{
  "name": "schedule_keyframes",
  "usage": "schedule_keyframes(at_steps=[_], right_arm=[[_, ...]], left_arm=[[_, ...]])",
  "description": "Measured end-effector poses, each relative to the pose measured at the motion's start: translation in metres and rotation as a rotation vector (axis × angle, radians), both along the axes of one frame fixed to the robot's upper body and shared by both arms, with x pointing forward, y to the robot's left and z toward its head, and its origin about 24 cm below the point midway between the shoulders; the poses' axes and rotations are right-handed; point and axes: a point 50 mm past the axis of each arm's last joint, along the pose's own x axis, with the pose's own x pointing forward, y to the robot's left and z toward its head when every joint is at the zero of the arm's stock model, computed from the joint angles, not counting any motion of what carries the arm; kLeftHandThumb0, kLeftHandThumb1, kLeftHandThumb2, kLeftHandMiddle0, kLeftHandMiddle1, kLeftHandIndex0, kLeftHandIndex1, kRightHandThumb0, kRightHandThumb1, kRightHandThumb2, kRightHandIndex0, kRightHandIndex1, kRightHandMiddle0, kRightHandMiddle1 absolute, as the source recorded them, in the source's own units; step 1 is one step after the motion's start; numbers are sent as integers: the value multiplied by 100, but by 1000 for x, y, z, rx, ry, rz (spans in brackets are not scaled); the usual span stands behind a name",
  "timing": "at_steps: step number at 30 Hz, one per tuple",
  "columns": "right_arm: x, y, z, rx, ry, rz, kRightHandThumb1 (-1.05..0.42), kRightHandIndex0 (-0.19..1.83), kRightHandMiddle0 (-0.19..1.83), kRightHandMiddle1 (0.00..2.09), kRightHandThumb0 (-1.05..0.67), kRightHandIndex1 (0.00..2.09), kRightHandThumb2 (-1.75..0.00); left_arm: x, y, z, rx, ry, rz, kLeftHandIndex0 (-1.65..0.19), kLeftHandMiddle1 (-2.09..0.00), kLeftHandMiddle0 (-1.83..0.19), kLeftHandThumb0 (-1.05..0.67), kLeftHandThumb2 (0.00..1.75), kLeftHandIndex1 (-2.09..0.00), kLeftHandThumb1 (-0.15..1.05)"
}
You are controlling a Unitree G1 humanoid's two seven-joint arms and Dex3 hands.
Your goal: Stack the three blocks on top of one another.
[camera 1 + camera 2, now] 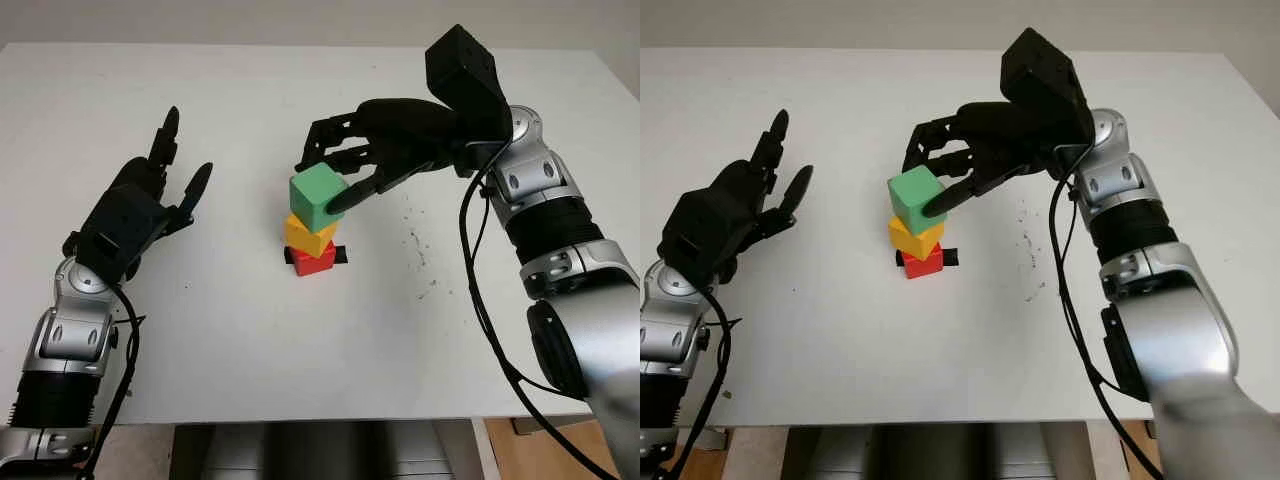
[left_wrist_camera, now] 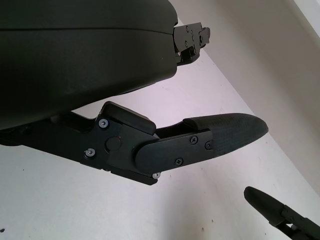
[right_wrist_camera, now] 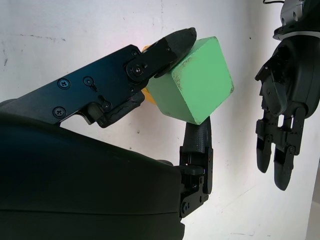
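A red block (image 1: 314,262) sits mid-table with a yellow block (image 1: 309,236) stacked on it. Just above the yellow one is a green block (image 1: 318,195), tilted; I cannot tell whether the two touch. My right hand (image 1: 324,178) reaches in from the right and is shut on the green block (image 3: 192,82), a thumb on one face and fingers on the opposite side. A sliver of the yellow block (image 3: 145,49) peeks out behind the fingers. My left hand (image 1: 172,170) is open above the table, well to the left of the stack.
The white table (image 1: 300,340) has a short black strip (image 1: 343,258) under the red block. Dark specks (image 1: 418,250) mark the surface right of the stack. The table's front edge runs along the lower part of the eye views.
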Motion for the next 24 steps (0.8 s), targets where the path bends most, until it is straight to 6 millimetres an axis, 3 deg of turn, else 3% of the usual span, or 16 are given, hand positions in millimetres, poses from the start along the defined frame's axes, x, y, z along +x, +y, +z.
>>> schedule_keyframes(at_steps=[3,6,7,10,12,16,24], right_arm=[[0,0,1,-7,-15,-2,-95,25,26,157,-50,5,-5],[0,0,0,-15,-14,-3,-92,16,7,126,-57,3,-5],[0,0,-1,-17,-9,-1,-91,5,-2,97,-62,2,-5],[-1,-1,-4,-23,15,4,-89,-13,-10,37,-72,3,-5],[-2,-1,-3,-21,11,7,-88,-17,-17,20,-77,1,-5],[-7,-2,7,25,-14,35,-90,-19,-19,3,-78,0,-6],[-19,-11,22,76,-50,91,-90,-19,-19,0,-85,0,-6]], left_arm=[[0,0,0,0,0,0,19,-3,19,-81,68,-3,105],[0,0,0,0,0,0,19,-3,19,-81,67,-4,105],[0,0,0,0,0,0,19,-3,18,-81,67,-4,105],[0,0,0,1,-5,-1,19,-4,19,-82,67,-4,105],[0,0,1,-1,-10,-5,19,-3,19,-82,67,-3,105],[0,-1,1,-2,-12,-7,19,-3,19,-83,66,-3,105],[0,0,0,-6,-1,0,19,0,19,-83,66,-2,105]])
